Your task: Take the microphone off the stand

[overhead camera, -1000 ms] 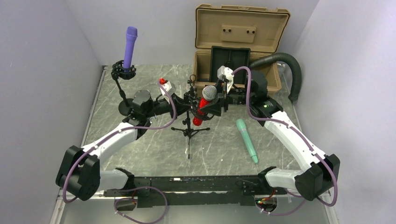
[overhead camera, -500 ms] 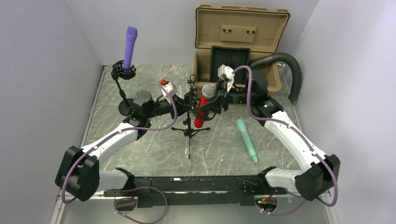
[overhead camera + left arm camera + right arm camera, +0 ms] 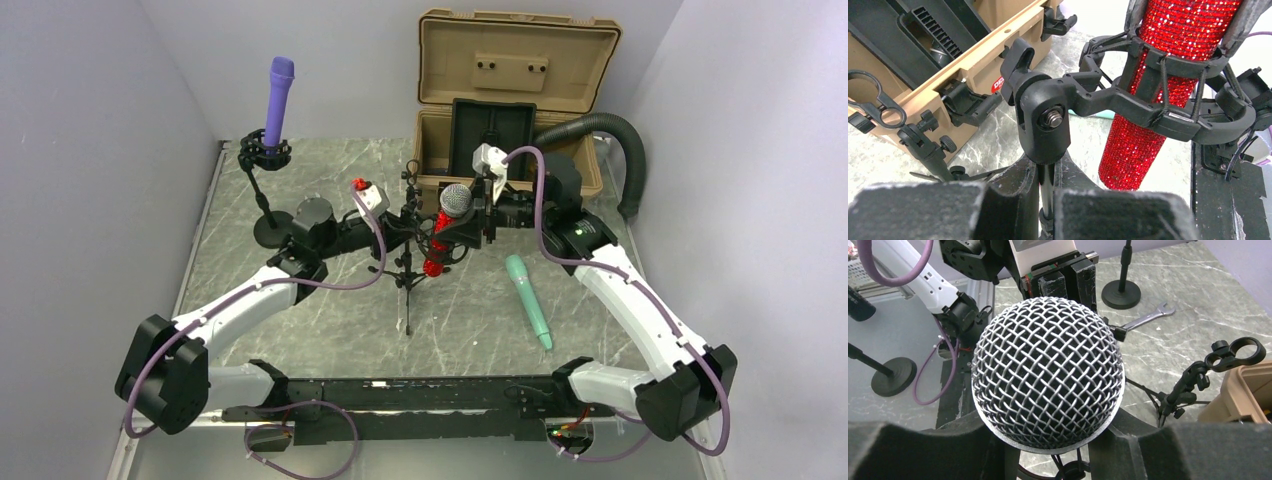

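Three microphones from above. Far left, near the wall, a purple microphone (image 3: 279,95) stands upright in a round-based stand (image 3: 268,232). In the middle, my left jaws (image 3: 1040,200) are clenched on the thin pole of the tripod stand (image 3: 406,280), just under its pivot. The red microphone (image 3: 437,240) sits tilted in that stand's shock mount (image 3: 1168,112). My right jaws (image 3: 470,222) grasp it just below its mesh head (image 3: 1048,372). Just behind, a small stand (image 3: 1193,380) carries a bare ring clip. Right of the tripod, bare desk (image 3: 470,320) runs to a teal microphone (image 3: 528,300) lying flat. One open tan case (image 3: 520,100) and a black hose (image 3: 610,135) crowd the far right corner.
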Motion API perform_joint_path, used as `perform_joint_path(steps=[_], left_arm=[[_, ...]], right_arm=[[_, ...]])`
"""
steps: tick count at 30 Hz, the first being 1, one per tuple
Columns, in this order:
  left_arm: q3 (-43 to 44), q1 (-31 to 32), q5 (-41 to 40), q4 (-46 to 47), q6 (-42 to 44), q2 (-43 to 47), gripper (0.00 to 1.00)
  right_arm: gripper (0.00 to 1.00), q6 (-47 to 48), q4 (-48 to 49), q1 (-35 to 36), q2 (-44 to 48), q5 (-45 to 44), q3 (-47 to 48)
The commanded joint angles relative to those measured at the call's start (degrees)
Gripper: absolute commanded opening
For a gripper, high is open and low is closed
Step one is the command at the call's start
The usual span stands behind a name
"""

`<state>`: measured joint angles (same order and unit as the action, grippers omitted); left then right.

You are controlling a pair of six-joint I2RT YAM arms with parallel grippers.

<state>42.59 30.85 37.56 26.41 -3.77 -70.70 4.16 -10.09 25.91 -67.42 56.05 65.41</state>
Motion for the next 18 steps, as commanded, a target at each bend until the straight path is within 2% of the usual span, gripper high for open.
perform_joint_path(steps=[1, 13, 18], left_arm=[[-0.06, 0.29, -1.06, -0.09, 4.19, -0.64, 0.00], [-0.91, 0.29, -2.21, 0.91, 3.01, -2.31, 0.00], [-1.60, 0.31, -3.41, 0.59, 5.34, -1.67, 0.00]], right_arm=[[0.00, 0.88, 4.41, -1.34, 4.46, 1.02, 3.02], [0.00, 2.56, 0.73, -2.49, 6.80, 1.38, 5.92], [0.00, 3.05, -4.32, -2.87, 6.65, -3.72, 11.80]])
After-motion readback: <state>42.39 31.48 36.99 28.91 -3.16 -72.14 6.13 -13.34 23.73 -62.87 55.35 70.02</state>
